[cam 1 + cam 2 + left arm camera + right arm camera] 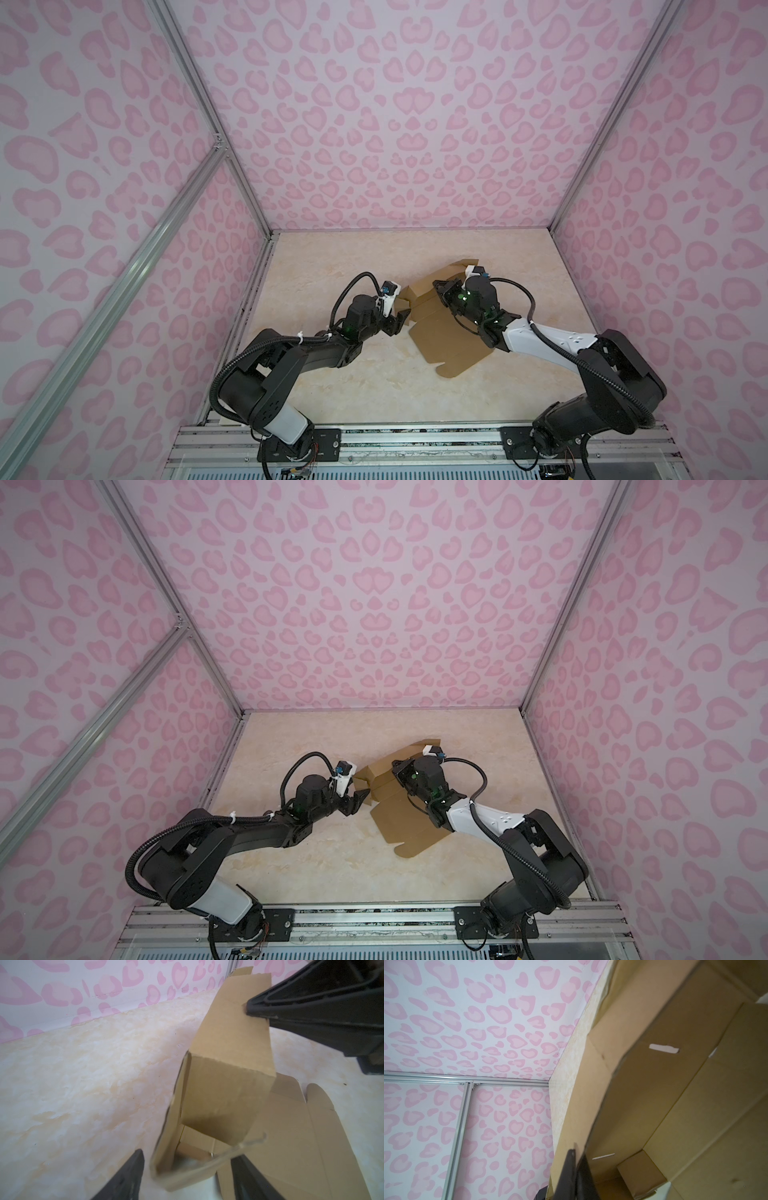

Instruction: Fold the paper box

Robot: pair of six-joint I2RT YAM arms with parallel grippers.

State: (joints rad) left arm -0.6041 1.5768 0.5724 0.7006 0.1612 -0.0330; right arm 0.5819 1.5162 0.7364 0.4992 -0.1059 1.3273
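Your left gripper (400, 322) is open. In the left wrist view its two fingers (131, 1174) stand apart with a folded corner of the paper box (224, 1088) between them. A sliver of worktop (83, 1084) shows between one finger and the cardboard, and you cannot tell whether the other finger touches. Your right gripper (438, 286) is closed tight, pinching the top edge of a raised side wall (234, 1028). The right wrist view shows that cardboard edge running in between its dark fingers (569, 1169). You find the box on the cream marbled worktop, a little right of the middle in both top views, lying between the two grippers. Its half nearer the arm bases is a flat panel (449, 345) resting on the worktop and ending in a rounded tab (451, 371). Its far half is partly stood up into walls, and one flap (463, 264) pokes out beyond the right gripper. Inside the raised part, the right wrist view shows a small slit (663, 1048) cut in one wall and a short tucked-in piece (639, 1169) at the corner.
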